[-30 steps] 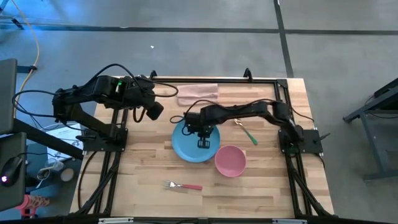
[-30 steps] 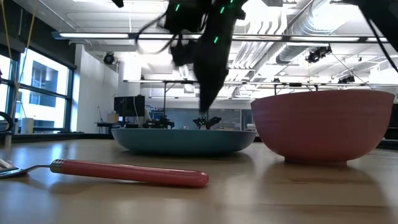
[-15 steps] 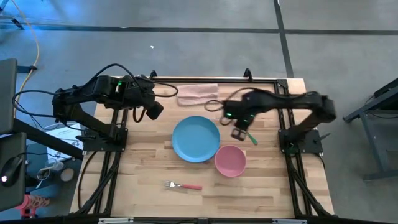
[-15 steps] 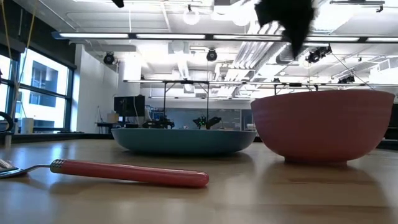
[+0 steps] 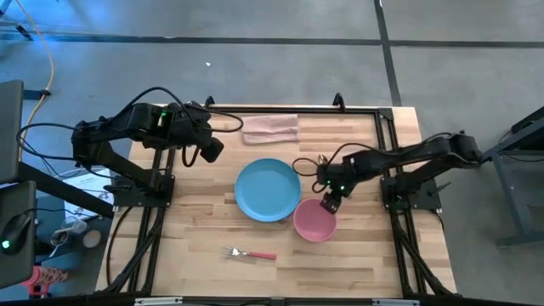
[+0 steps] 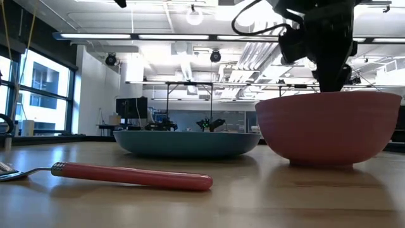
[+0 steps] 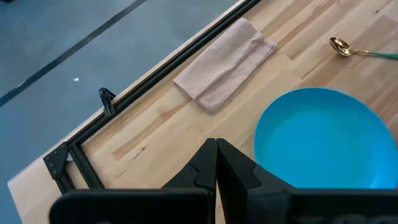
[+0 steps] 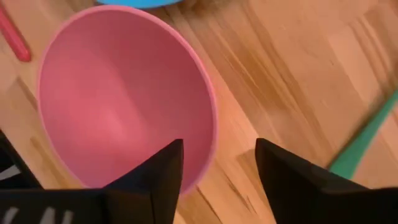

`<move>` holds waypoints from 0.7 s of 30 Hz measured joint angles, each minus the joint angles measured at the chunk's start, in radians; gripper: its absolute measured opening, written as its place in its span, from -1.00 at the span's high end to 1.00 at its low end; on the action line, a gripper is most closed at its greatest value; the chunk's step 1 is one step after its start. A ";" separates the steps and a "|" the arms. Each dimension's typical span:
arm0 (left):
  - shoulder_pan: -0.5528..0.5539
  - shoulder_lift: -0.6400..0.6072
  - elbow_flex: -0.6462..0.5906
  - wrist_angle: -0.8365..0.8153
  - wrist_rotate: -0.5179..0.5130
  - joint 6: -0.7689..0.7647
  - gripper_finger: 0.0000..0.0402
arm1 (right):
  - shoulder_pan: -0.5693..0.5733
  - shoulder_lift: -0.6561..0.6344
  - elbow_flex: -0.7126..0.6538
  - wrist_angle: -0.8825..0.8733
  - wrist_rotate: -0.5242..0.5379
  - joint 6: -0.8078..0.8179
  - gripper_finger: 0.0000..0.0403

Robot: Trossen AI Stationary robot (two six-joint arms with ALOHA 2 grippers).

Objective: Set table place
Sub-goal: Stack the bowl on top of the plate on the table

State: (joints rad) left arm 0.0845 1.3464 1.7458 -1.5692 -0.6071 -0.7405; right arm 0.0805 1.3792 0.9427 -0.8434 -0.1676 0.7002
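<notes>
Bowl rim sits between my right fingers, which are spread apart and straddle its edge, one inside and one outside, touching nothing that I can see; I judge this lines me up to pinch the rim. It stands on the bench just beside the plate. Spoon lies near, fork apart. My left fingers wait pressed together above the bench's far-left corner.

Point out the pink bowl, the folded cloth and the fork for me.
pink bowl (image 5: 314,220): high view, centre of its inside.
folded cloth (image 7: 225,64): left wrist view, middle of the top fold.
fork (image 6: 133,175): low view, midway along its pink handle.
</notes>
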 joint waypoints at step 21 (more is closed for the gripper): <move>0.000 0.000 0.000 0.000 0.005 -0.035 1.00 | 0.059 0.227 -0.027 0.080 -0.062 -0.006 0.92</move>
State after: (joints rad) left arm 0.0845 1.3464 1.7458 -1.5693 -0.6025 -0.7753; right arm 0.1398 1.6065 0.9158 -0.7633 -0.2298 0.6946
